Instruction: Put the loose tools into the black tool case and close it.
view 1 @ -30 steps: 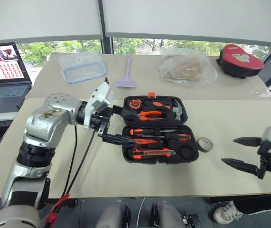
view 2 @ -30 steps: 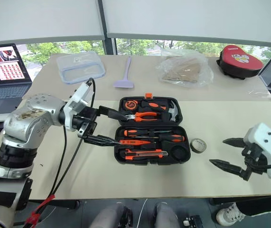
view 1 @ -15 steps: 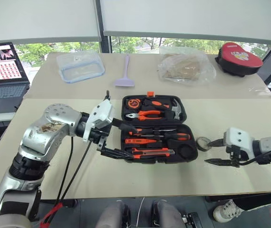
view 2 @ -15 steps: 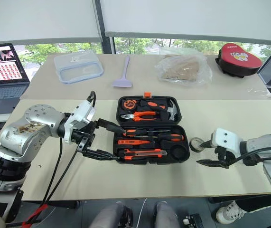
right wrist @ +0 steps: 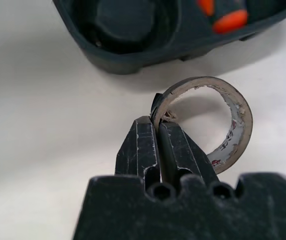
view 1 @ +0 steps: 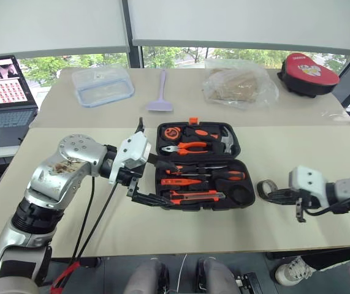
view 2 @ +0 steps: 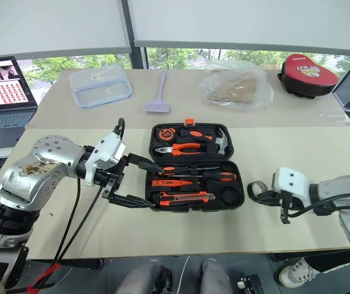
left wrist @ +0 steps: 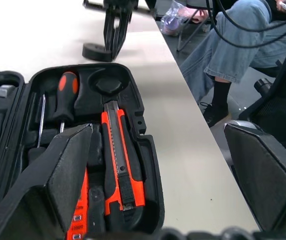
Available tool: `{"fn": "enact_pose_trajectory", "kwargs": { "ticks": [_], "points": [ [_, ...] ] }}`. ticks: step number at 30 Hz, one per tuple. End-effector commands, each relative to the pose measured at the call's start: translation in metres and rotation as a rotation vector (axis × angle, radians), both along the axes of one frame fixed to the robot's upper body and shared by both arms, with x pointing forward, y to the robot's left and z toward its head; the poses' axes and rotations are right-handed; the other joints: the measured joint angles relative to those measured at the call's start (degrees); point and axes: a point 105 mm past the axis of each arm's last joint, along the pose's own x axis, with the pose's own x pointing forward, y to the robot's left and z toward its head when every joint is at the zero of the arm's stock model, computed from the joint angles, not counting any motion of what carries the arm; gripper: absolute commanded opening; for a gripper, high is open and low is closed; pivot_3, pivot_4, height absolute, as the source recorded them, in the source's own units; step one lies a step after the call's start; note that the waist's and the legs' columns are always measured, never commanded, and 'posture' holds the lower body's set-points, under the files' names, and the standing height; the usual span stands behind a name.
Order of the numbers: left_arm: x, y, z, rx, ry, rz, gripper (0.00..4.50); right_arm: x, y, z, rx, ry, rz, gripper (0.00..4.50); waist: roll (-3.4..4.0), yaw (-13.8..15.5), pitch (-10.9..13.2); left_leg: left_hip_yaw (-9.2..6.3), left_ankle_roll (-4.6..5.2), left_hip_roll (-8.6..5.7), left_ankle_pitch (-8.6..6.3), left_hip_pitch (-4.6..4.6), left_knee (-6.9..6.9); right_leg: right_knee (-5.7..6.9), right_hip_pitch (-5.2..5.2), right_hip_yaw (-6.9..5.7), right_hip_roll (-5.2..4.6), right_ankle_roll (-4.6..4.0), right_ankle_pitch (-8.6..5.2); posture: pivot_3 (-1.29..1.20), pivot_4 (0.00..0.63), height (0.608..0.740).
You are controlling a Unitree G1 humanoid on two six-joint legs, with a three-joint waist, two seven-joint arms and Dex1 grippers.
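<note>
The black tool case (view 1: 235, 146) lies open mid-table. Two long screwdrivers (view 1: 208, 176) and the orange-black utility knife (left wrist: 117, 160) sit in its moulded slots, with pliers and a hammer in the far half. The small dark tape roll (right wrist: 235, 132) rests on the table just right of the case. My right gripper (right wrist: 159, 122) is shut on the roll's near wall. My left gripper (view 1: 164, 184) stands open at the case's left end, one finger over the tools and the other at the front rim, holding nothing.
On the far table are a laptop (view 1: 3, 92), a clear lidded container (view 1: 104, 86), a lilac spatula (view 1: 161, 95), a crumpled plastic bag (view 1: 239, 82) and a red-topped round case (view 1: 309, 68). A seated person's legs (left wrist: 223, 45) are beyond the table's front edge, toward the right.
My right gripper has come in from the table's right edge to the tape roll and shut on its wall. The left gripper has stayed open at the case.
</note>
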Motion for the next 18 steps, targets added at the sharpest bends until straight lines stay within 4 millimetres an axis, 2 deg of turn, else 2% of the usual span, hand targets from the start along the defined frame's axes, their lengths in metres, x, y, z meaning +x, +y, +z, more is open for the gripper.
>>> {"fn": "enact_pose_trajectory", "kwargs": {
  "ticks": [1,4,7,11,18],
  "points": [
    [-0.002,-0.003,0.000,0.000,-0.030,-0.034,4.50,-0.009,0.028,0.038,0.096,-0.025,0.067,0.02,0.00,-0.06,0.00,0.00,-0.02,0.03,0.00,0.02,-0.01,0.01,0.00,-0.01,0.01,-0.01,0.00,0.00,0.150,0.728],
    [-0.001,-0.005,-0.001,0.003,-0.040,-0.041,4.50,-0.013,0.045,0.033,0.092,-0.009,0.095,0.02,0.00,0.00,0.00,0.00,-0.15,0.08,-0.06,0.04,-0.01,0.04,-0.01,-0.04,0.02,-0.06,-0.03,0.00,0.150,0.728],
    [0.000,-0.009,0.001,0.001,-0.047,-0.047,4.50,-0.013,0.053,0.022,0.074,-0.002,0.099,0.02,-0.02,0.28,0.01,0.00,-0.18,0.05,-0.08,-0.01,0.00,0.04,-0.04,-0.03,0.00,-0.07,-0.02,0.00,0.150,0.728],
    [0.001,-0.013,0.007,0.001,-0.060,-0.049,4.50,-0.010,0.053,0.003,0.049,0.013,0.077,0.02,-0.03,0.66,0.02,0.00,-0.17,-0.06,-0.08,-0.07,0.01,0.04,-0.08,-0.02,-0.09,-0.04,-0.01,0.00,0.150,0.728],
    [0.000,-0.014,0.010,0.000,-0.064,-0.038,4.50,-0.011,0.060,-0.013,0.036,0.039,0.084,0.02,-0.03,0.41,0.02,0.00,-0.07,-0.01,-0.01,-0.04,0.00,0.08,-0.07,-0.03,0.03,-0.04,-0.02,0.00,0.150,0.728]
  ]
}}
